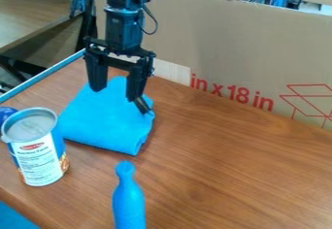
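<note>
1. Far left, one blue rounded thing [7, 112] pokes out behind the can, partly cut off by the edge of the view. Can't tell what it is.
2. Next over, one can [38, 150], standing upright near the table's [227, 174] left side. It's got a greyish top and a mostly white label with some blue on it.
3. Then one blue cloth [107, 121], folded into a thick, roughly four-sided pad. It's lying on the table behind the can and to its right, right under the pincer [116, 93].
4. The arm [123, 24] (just the one) drops in from the top edge, left of the middle, and hangs pretty much straight down over the back part of the cloth. The pincer points down with its two fingers well apart, one left and one right. A short dark piece [142, 106] angles down from the right finger over the cloth's right side; can't really tell if it's touching.
5. A bit further right and closer to the camera, one blue bottle-shaped thing [129, 201], narrow neck toward the cloth but apart from it, base cut off at the bottom edge. Can't say if it's standing or lying down.
6. Behind it all, one big cardboard panel [227, 43] with red print, running off to the right.
</note>
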Robot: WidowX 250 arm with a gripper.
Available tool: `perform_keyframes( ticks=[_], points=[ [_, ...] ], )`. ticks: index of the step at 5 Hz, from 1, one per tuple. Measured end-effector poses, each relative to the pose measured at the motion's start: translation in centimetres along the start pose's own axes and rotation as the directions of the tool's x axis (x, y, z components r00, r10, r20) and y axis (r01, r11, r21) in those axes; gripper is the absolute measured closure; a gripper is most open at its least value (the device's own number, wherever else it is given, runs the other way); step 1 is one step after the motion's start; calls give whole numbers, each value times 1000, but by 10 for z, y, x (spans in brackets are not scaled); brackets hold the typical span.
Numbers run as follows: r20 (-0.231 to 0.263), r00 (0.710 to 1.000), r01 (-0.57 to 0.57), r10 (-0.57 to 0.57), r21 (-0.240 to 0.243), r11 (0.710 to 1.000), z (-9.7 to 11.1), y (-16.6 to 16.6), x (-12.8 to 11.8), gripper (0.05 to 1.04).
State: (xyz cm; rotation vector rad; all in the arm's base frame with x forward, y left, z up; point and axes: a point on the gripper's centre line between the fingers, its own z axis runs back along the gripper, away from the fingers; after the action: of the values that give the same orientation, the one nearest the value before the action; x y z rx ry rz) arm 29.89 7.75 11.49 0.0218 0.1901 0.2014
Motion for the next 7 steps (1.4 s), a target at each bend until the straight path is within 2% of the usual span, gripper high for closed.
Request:
perform_keyframes(
  ticks=[1,2,3,4,5,6,7],
  points=[
    [-32,999,6,-6,-2,1000,-9,-1,-3,83],
    [69,988,137,-135,-18,990,13,-20,-39,83],
    [185,955,235,-231,4,972,28,-39,-67,83],
    [210,930,304,-300,16,953,17,-58,-89,83],
    [188,915,359,-357,25,933,6,-65,-105,83],
    [160,892,420,-423,59,906,-1,-76,-118,83],
    [142,891,427,-431,58,902,-6,-76,-126,83]
  ],
)
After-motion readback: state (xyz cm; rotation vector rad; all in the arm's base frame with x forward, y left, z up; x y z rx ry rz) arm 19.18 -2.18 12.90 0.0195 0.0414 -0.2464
